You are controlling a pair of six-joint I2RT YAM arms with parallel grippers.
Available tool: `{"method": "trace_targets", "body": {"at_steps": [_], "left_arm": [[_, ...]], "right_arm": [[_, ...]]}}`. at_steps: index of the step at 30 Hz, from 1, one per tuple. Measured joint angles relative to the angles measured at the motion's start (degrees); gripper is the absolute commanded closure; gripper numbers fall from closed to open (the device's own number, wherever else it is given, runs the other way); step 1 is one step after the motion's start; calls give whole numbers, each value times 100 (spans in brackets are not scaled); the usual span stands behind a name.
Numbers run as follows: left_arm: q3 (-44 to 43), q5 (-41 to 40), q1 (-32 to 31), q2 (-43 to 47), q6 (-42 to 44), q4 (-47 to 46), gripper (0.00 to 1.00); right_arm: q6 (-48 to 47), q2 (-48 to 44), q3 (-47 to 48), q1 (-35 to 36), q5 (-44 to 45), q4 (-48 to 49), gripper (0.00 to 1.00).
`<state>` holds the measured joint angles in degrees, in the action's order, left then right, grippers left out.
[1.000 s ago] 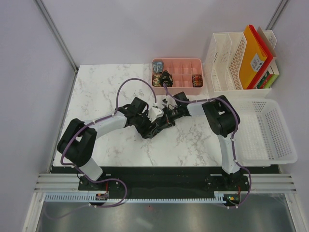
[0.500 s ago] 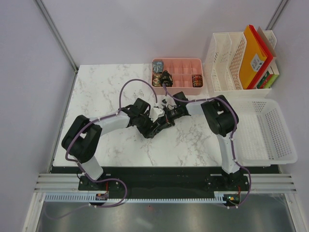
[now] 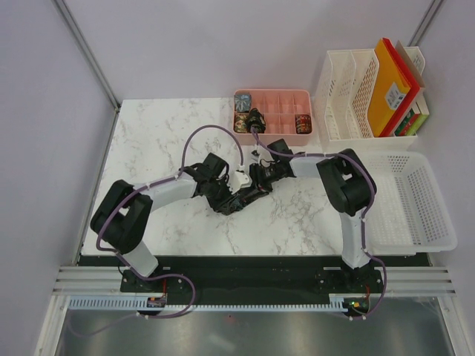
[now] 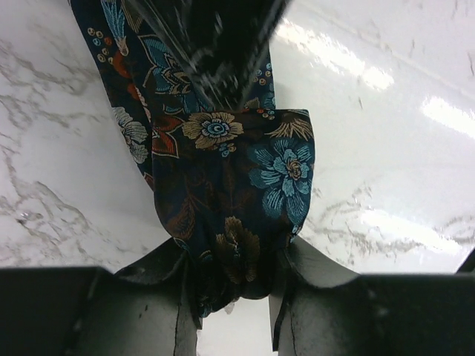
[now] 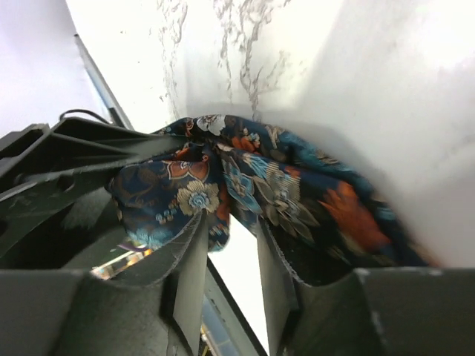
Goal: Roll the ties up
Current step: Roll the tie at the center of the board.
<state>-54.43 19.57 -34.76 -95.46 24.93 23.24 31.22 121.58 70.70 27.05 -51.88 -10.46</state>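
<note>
From above, the two arms meet near the middle of the marble tabletop point(image 3: 163, 133), and the left pincer point(image 3: 228, 194) and the right pincer point(image 3: 252, 184) are very near to each other. Between them a dark tie point(image 3: 237, 202) lies on the tabletop, but here it is too small to see how it is held. At the far edge stands a pink tray point(image 3: 273, 93) with a grey-blue roll point(image 3: 243, 103), a dark roll point(image 3: 256, 119) and a red-orange roll point(image 3: 303, 124) in its compartments. A white basket point(image 3: 415, 222) is at the right side. In the left wrist view, the left pincer point(image 4: 234, 297) is pressed on a folded end of the tie point(image 4: 230, 178), which is dark blue with flowers. The cloth bulges out between the fingers point(image 4: 159, 297) and goes away over the marble, under a dark blurred part at the top. In the right wrist view, the right pincer point(image 5: 226, 256) is partly open at the tie point(image 5: 260, 185), with no fold pinched between its fingers, with the black body of the left pincer point(image 5: 59, 170) just beside it.
</note>
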Motion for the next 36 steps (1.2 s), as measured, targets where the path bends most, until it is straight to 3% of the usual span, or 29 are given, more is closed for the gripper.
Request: {"method": "trace_targets", "body": {"at_steps": [7, 18, 28, 36], "left_arm": [[79, 334, 238, 114, 621, 457, 91], [15, 337, 293, 120, 669, 708, 92], [15, 133, 293, 459, 562, 807, 93], [2, -9, 302, 131, 531, 728, 94]], "right_arm": [[-297, -201, 79, -61, 442, -140, 69], [-348, 39, 262, 2, 616, -136, 80], [-363, 31, 160, 22, 573, -114, 81], [-463, -107, 11, 26, 531, -181, 83]]}}
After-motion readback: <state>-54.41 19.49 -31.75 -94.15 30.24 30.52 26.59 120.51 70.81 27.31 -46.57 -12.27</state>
